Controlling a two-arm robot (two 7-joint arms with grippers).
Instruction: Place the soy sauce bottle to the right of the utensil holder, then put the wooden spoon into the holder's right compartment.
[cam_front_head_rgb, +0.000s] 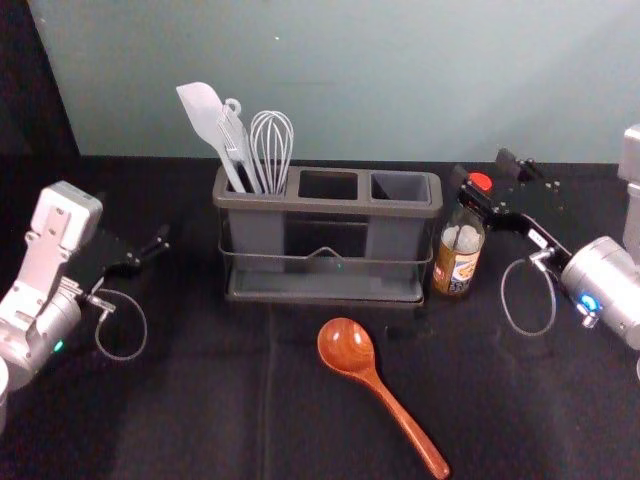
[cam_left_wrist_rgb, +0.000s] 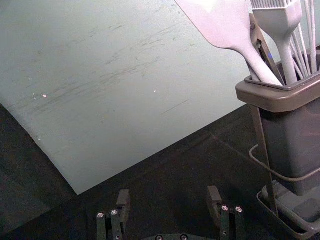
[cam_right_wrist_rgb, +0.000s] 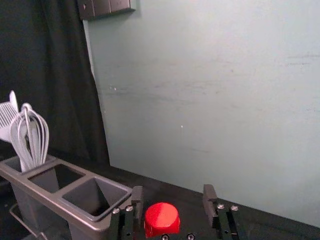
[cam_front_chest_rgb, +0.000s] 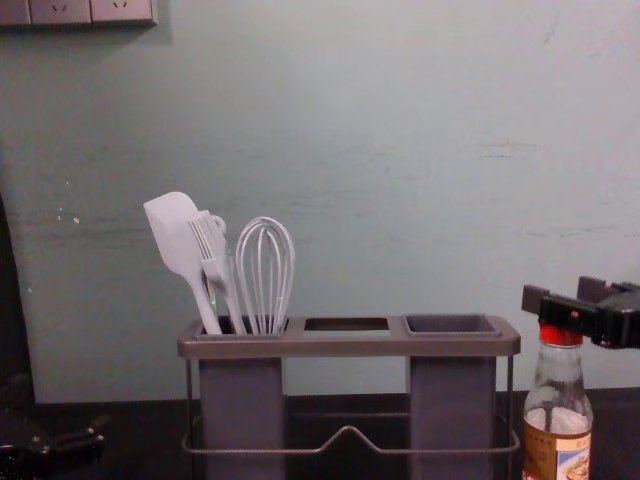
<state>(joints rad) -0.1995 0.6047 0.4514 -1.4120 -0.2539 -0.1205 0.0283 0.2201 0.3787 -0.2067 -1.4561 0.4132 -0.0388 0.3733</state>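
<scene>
Right hand (cam_front_head_rgb: 485, 170): open, fingers spread around the red cap (cam_front_head_rgb: 481, 182) of the soy sauce bottle (cam_front_head_rgb: 459, 262). The right wrist view has the cap between the two fingers, with a visible gap on one side. Can't tell whether the finger on the holder side touches it. In the chest view the hand comes in from the right edge at cap height.

Bottle: upright on the counter (cam_front_head_rgb: 200, 400), just beside the right end of the utensil holder (cam_front_head_rgb: 330, 297). Can't tell if bottle and holder touch. Label faces front.

Wooden spoon (cam_front_head_rgb: 347, 345): lying on the counter in front of the holder, bowl toward the holder, handle running away from it and to the right. Apart from both hands. Right compartment (cam_front_head_rgb: 400, 188) is the holder's nearest one to the bottle.

Left compartment of the holder: spatula (cam_front_head_rgb: 203, 115), brush (cam_front_head_rgb: 235, 140) and whisk (cam_front_head_rgb: 272, 150), all heads up. Spatula leans left.

Left hand (cam_front_head_rgb: 132, 220): parked over the left side of the counter, apart from the holder, fingers wide apart with nothing between them.
</scene>
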